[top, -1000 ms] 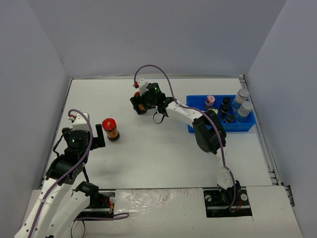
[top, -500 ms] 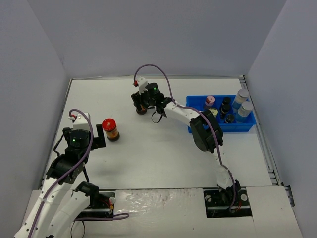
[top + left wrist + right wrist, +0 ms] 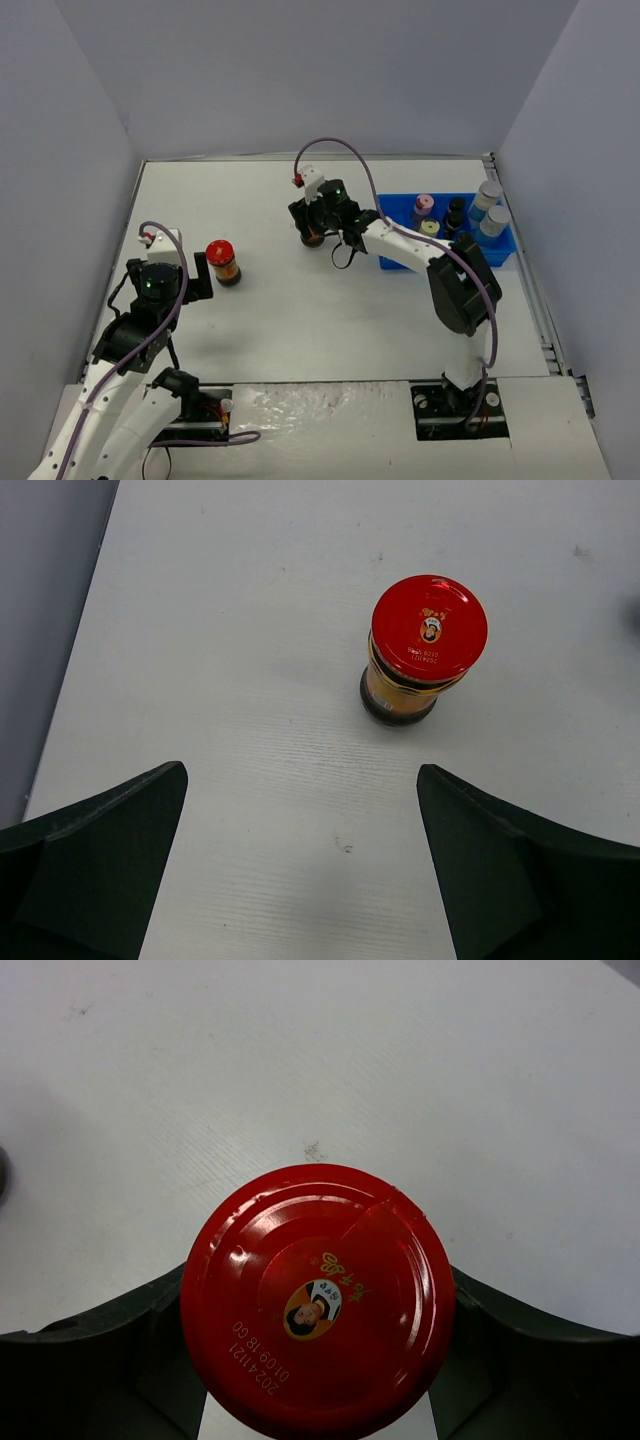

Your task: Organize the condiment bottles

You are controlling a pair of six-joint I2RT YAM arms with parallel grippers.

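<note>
Red-lidded jar (image 3: 318,1300) in tool (image 3: 313,231), near tray (image 3: 490,257)

In the right wrist view the red-lidded jar (image 3: 318,1300) has 20241121 and 0109 18 60 stamped on top.

White table (image 3: 300,310) enclosed by plain grey-blue walls (image 3: 300,70) on three sides.

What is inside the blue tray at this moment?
A pink-capped jar, a cream jar, small dark black-capped jars and two silver-lidded jars stand in the blue tray. The right arm covers its near left part.
</note>
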